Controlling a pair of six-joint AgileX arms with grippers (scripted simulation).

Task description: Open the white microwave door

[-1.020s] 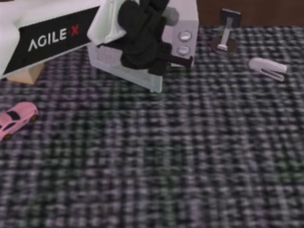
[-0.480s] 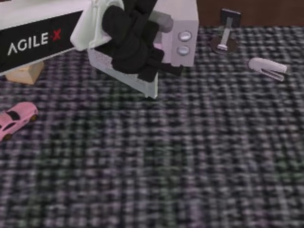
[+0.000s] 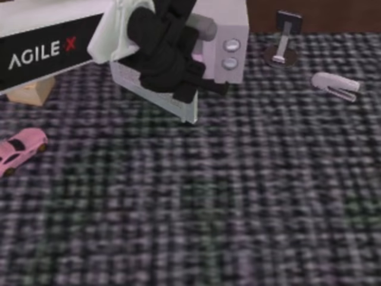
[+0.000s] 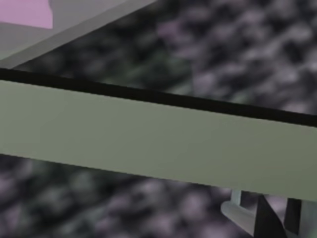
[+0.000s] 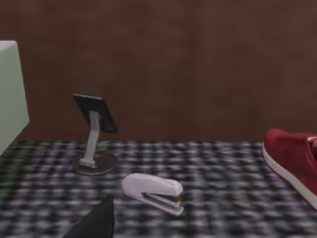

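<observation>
The microwave (image 3: 223, 30) sits at the table's far edge, left of center, with its door (image 3: 178, 107) swung partway out. The left gripper (image 3: 199, 83) is right at the door; can't tell whether its fingers are together or apart. Right arm is out of the top view.

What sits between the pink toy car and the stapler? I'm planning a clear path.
Only bare woven cloth between pink car and stapler, per the top view.

white microwave (image 3: 223, 24) sits at the table's far edge, its door (image 3: 178, 110) swung partly open, angled outward.
</observation>
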